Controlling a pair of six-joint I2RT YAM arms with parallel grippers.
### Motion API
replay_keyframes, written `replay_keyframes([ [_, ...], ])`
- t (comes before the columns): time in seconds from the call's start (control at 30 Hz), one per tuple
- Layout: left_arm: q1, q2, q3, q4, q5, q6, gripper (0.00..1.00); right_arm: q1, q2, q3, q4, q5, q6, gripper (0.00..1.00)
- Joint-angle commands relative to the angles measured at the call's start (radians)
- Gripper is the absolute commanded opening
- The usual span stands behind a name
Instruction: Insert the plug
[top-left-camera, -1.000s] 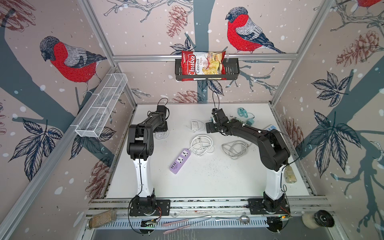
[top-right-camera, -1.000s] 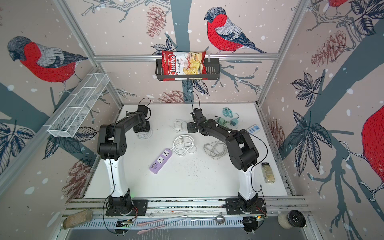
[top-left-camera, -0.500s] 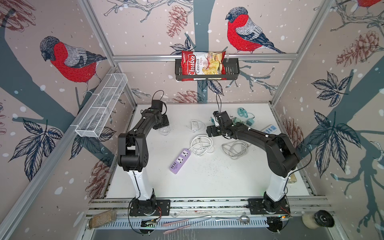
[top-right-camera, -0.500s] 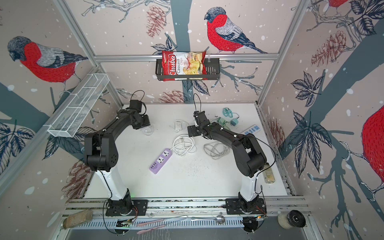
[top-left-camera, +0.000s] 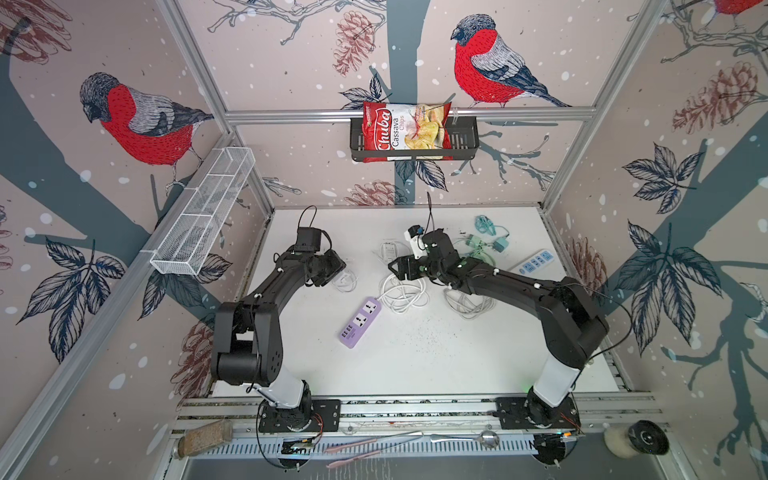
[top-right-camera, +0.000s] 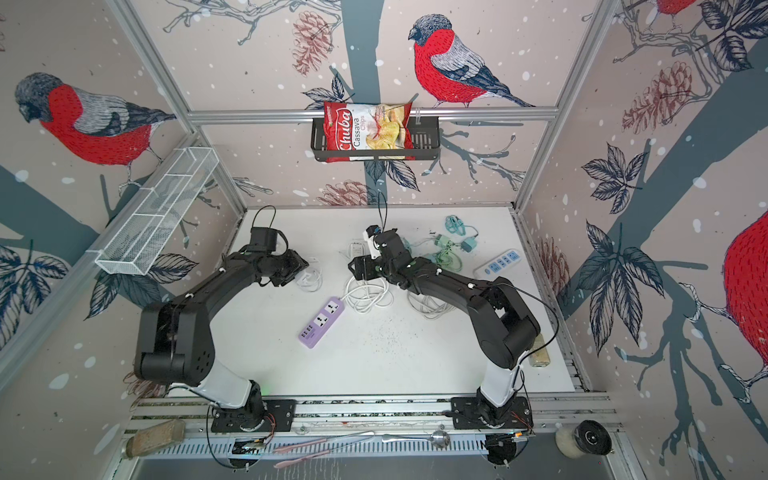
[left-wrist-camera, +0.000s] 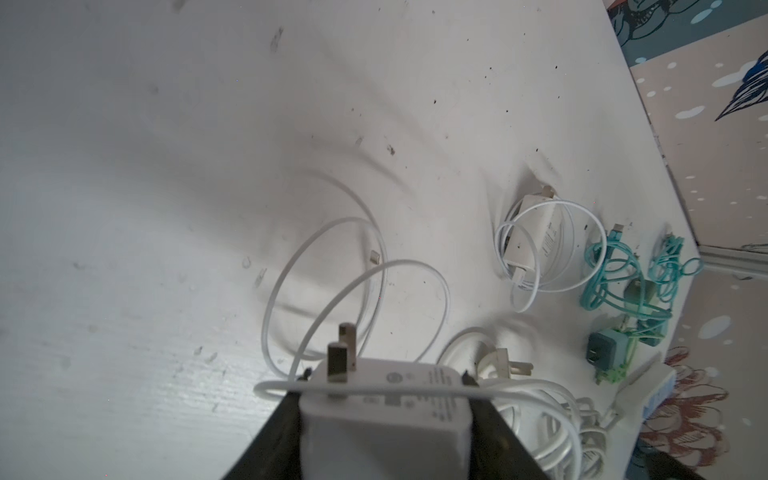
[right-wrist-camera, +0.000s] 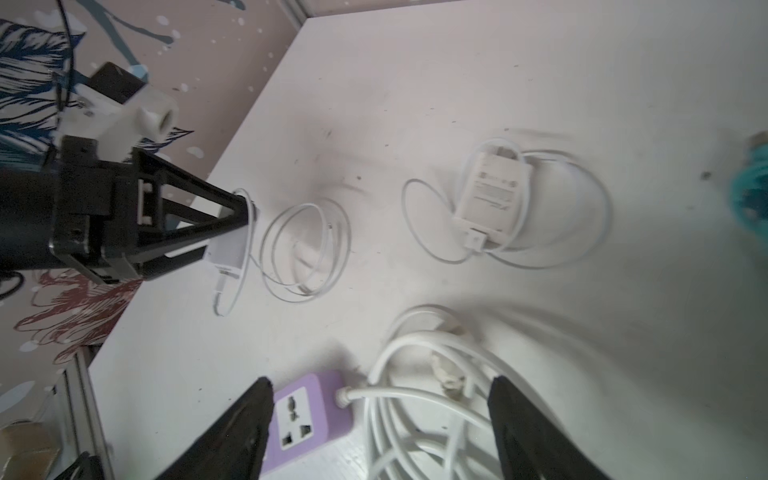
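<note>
A white plug (left-wrist-camera: 386, 411) with two metal prongs sits between the black fingers of my left gripper (left-wrist-camera: 386, 378), which is shut on it. Its thin white cable (left-wrist-camera: 444, 291) crosses the plug's face and loops down onto the table. In both top views that gripper (top-left-camera: 337, 266) (top-right-camera: 301, 264) hovers at the back left. The purple power strip (top-left-camera: 360, 322) (top-right-camera: 322, 321) (right-wrist-camera: 307, 419) lies mid-table, sockets up. My right gripper (right-wrist-camera: 380, 380) (top-left-camera: 392, 268) is open above the strip's cable end and its thick white coil (right-wrist-camera: 415, 424), holding nothing.
A second white charger (right-wrist-camera: 492, 199) with its looped cable lies at the back. Teal cables and adapters (top-left-camera: 484, 243) and a blue-and-white power strip (top-left-camera: 536, 261) sit at the back right. Another white cable coil (top-left-camera: 469, 299) lies under the right forearm.
My left gripper has moved forward and a little right, lifting the plug. My right gripper has swung left and forward over the purple strip's cable coil.
</note>
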Motion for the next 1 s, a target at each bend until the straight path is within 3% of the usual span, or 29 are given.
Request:
replay_keyframes([
  [0.0, -0.002, -0.053, -0.076, 0.146, 0.06, -0.169, 0.0, 0.052, -0.002, -0.021, 0.139, 0.044, 0.085, 0.83],
  [0.17, -0.004, -0.185, -0.176, 0.222, 0.039, -0.316, 0.0, 0.13, 0.003, -0.066, 0.242, 0.106, 0.091, 0.73],
  [0.37, 0.008, -0.3, -0.175, 0.176, 0.015, -0.395, 0.0, 0.216, 0.061, -0.031, 0.324, 0.08, 0.051, 0.58],
  [0.7, 0.008, -0.38, -0.294, 0.295, 0.092, -0.537, 0.0, 0.267, 0.07, -0.022, 0.438, 0.108, 0.012, 0.58],
  [0.97, 0.016, -0.421, -0.325, 0.322, 0.112, -0.565, 0.0, 0.269, 0.125, 0.04, 0.441, 0.105, 0.025, 0.55],
])
